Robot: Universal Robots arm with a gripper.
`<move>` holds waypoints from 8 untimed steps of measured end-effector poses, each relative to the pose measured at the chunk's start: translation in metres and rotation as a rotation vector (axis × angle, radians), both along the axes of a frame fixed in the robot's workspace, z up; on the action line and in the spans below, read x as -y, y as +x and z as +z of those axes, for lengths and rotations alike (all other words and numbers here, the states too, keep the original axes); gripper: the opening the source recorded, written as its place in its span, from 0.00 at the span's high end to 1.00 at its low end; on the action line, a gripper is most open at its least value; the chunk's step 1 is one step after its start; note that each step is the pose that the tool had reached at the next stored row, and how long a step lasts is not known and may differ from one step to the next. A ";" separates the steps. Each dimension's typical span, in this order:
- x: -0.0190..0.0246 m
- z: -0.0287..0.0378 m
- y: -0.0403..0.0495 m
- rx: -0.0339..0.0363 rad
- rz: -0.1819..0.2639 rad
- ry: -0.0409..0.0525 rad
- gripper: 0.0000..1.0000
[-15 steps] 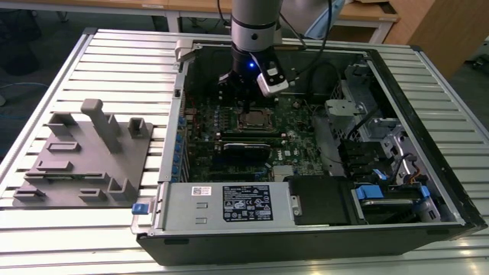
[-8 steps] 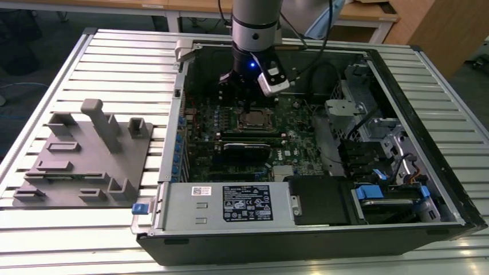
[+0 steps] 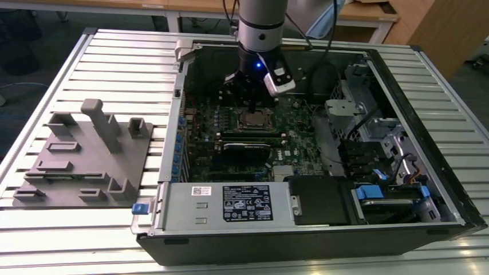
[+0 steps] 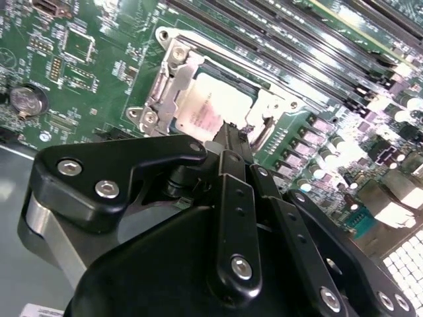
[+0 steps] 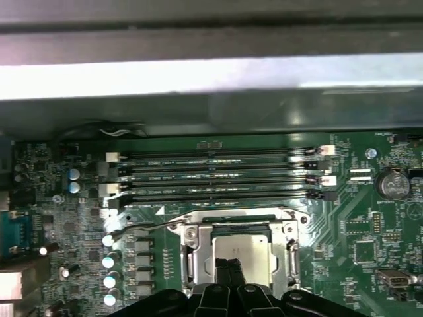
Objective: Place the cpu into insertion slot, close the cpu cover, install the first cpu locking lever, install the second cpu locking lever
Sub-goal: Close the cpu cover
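The cpu (image 5: 246,246), a dull silver square, lies in the insertion slot (image 3: 255,118) on the green motherboard. The silver cpu cover (image 5: 193,256) lies flat around it as a frame, its cut-out showing the chip (image 4: 215,99). My gripper (image 4: 231,137) is shut, with nothing held, and its narrow black fingertips (image 5: 229,269) are just over the chip's near edge. I cannot tell whether they touch it. A thin metal locking lever (image 5: 142,228) sticks out from one corner of the socket. In the exterior view the gripper (image 3: 252,106) hangs straight above the socket.
Long black memory slots (image 5: 218,175) run beside the socket. The open computer case (image 3: 428,189) walls surround the board, with a power supply box (image 3: 229,203) along the near edge and drive bays at the exterior view's right. A grey fixture block (image 3: 84,154) stands on the slatted table.
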State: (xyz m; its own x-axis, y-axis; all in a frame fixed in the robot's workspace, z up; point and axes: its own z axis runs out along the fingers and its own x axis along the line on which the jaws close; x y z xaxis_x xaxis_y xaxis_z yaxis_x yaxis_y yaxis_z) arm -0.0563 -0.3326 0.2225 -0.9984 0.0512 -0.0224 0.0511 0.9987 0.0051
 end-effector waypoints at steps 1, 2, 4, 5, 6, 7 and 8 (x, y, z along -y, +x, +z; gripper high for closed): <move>0.0000 0.0000 0.0009 0.0000 0.000 0.0000 0.90; 0.0000 0.0000 0.0019 0.0001 0.000 0.0000 0.90; 0.0000 0.0000 0.0047 0.0000 0.000 0.0000 0.90; 0.0000 -0.0001 0.0055 0.0000 0.000 0.0000 0.90; 0.0000 -0.0001 0.0057 0.0001 0.000 0.0001 0.90; 0.0000 -0.0001 0.0058 0.0001 0.000 0.0001 0.90; 0.0000 -0.0001 0.0058 0.0001 0.000 0.0001 0.90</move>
State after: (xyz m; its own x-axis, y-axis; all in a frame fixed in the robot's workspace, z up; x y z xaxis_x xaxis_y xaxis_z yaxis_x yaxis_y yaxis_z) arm -0.0505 -0.3326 0.2224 -0.9984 0.0514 -0.0226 0.0513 0.9987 0.0052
